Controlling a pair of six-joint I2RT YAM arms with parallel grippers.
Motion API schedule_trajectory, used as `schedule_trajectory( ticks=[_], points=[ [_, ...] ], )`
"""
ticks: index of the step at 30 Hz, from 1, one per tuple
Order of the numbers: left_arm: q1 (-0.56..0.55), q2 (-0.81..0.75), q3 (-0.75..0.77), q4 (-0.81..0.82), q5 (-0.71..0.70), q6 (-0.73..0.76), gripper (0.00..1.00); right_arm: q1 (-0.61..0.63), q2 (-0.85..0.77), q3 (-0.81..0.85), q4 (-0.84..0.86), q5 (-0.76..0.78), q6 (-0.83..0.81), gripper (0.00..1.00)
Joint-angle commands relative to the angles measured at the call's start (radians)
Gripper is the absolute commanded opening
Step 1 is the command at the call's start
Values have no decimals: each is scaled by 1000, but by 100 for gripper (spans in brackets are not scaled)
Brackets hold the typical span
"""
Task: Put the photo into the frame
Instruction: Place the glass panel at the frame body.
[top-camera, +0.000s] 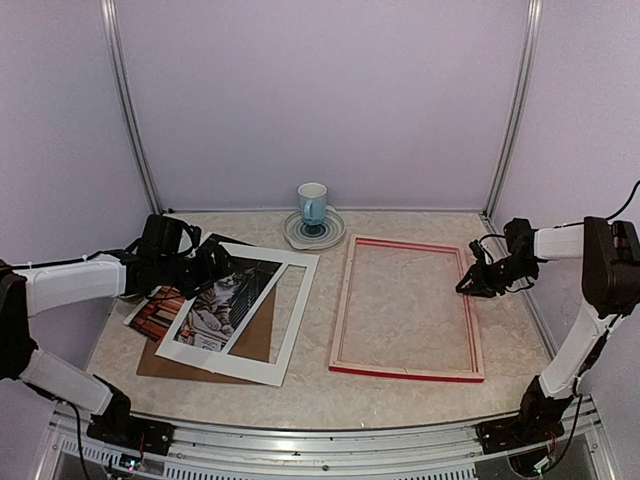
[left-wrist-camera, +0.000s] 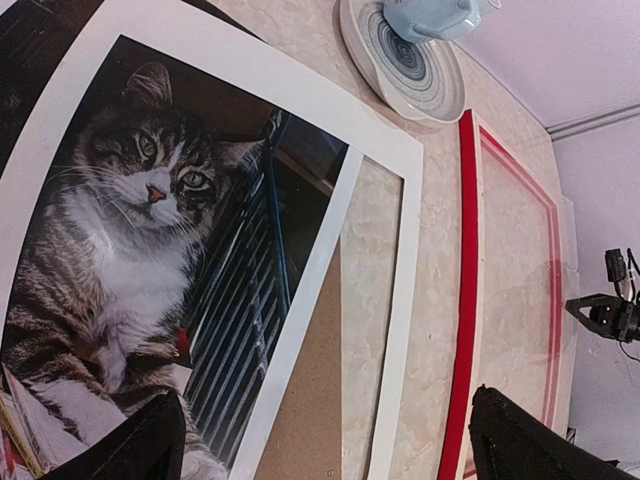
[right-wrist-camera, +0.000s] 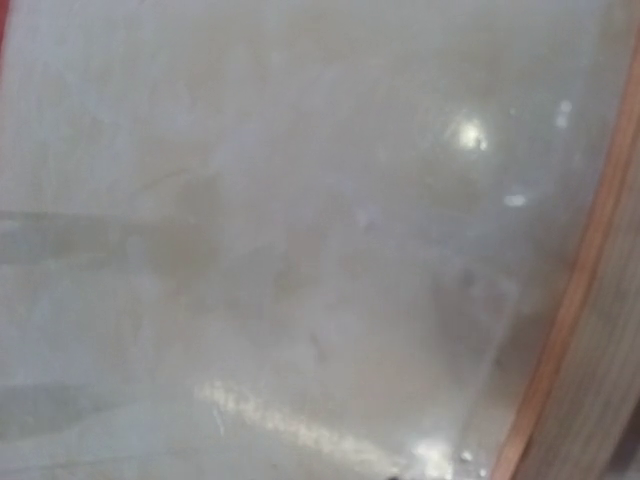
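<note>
The photo (top-camera: 215, 300) of a tabby cat (left-wrist-camera: 130, 230) lies at the left under a white mat board (top-camera: 290, 310), on a brown backing board (top-camera: 260, 335). My left gripper (top-camera: 212, 262) hovers over their far left corner, its fingers (left-wrist-camera: 150, 440) spread wide and open, with nothing between them. The frame (top-camera: 405, 372) lies flat at centre right, pale wood side up, with red edges (left-wrist-camera: 465, 300). My right gripper (top-camera: 468, 286) is at the frame's right rail. The right wrist view is a close blur of a shiny surface and a wood rail (right-wrist-camera: 590, 380), and its fingers do not show there.
A pale blue cup (top-camera: 312, 205) stands on a ringed saucer (top-camera: 335, 232) at the back, between the mat board and the frame. Walls enclose the table on three sides. The frame's right rail lies near the right wall.
</note>
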Motion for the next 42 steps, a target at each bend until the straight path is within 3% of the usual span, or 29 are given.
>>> schedule_trajectory(
  ticks=[1, 14, 34, 37, 39, 40, 42],
  points=[
    [-8, 4, -8, 29, 4, -3, 98, -2, -20, 0, -11, -11, 6, 32],
    [-9, 7, -7, 29, 2, -4, 98, 26, -49, 23, -57, 63, 46, 54],
    [-14, -8, -22, 29, -26, -12, 98, 95, -78, 66, -133, 215, 45, 61],
    [-16, -11, -18, 27, -32, -10, 98, 96, -107, 72, -134, 230, 52, 69],
    [-17, -12, -13, 24, -36, -10, 98, 95, -134, 73, -125, 260, 57, 80],
    [-18, -13, -11, 22, -39, -9, 98, 96, -145, 72, -117, 278, 60, 93],
    [-25, -14, -8, 20, -45, -10, 98, 96, -153, 67, -105, 326, 68, 99]
  ],
)
